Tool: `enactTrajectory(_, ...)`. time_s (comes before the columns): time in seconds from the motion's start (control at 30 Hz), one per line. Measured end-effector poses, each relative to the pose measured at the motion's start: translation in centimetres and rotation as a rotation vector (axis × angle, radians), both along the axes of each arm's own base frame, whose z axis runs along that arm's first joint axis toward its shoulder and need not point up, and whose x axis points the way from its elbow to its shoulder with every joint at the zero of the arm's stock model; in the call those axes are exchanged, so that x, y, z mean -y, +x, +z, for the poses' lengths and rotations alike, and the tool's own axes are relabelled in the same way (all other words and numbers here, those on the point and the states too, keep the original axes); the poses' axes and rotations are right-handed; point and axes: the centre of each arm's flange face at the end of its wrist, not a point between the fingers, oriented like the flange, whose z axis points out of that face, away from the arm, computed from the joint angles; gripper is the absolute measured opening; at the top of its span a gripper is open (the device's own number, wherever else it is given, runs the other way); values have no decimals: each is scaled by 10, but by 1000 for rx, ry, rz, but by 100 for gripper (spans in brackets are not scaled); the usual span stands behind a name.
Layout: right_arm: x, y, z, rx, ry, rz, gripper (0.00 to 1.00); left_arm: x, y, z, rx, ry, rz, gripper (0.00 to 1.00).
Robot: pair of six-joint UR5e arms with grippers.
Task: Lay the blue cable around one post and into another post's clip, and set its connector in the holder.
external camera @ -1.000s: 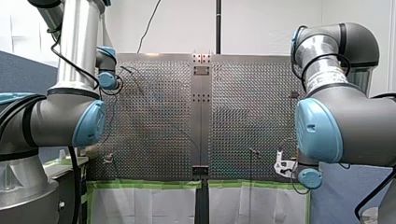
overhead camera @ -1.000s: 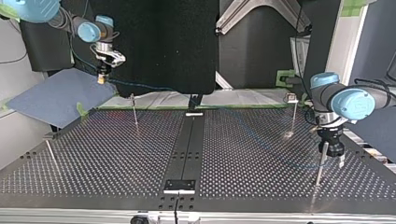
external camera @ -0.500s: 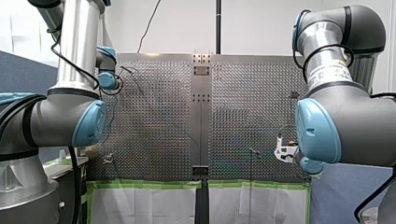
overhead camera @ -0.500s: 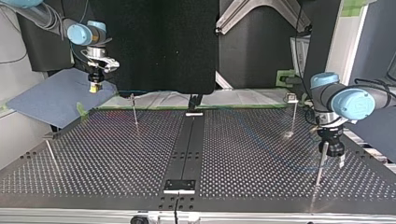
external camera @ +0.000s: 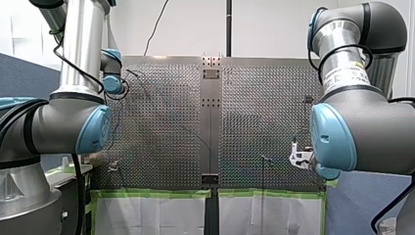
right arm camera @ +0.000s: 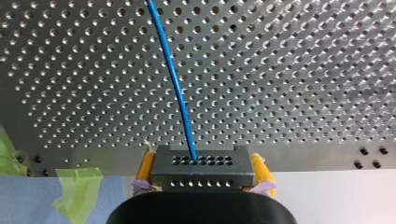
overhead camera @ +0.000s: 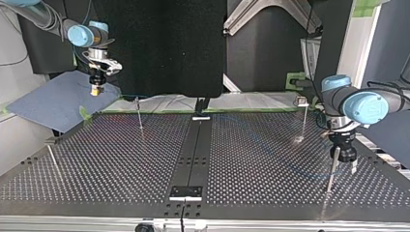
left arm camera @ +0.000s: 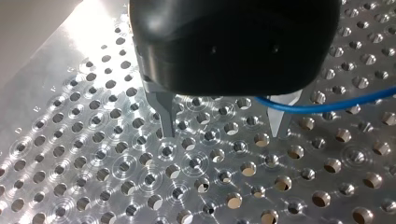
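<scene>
Right wrist view, right tool clamping connector, blue cable running ahead

blue cable leaves view; its far end unseen.

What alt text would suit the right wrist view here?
My right gripper, with yellow pads, clamps a grey connector block with rows of small holes. A blue cable leaves the block and runs ahead over the perforated table, out of view.
</scene>
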Motion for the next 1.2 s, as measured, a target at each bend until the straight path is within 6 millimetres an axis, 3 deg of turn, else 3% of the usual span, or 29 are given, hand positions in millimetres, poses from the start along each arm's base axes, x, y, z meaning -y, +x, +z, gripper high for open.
enactTrajectory(0.3, -5, 5, -11, -15, 18, 8, 0, 0, 0, 0, -1, 0, 0, 98)
enactTrajectory(1.2, -9, 18, -13, -22, 17, 71, 0, 4, -2, -2, -18, -4, -6, 98)
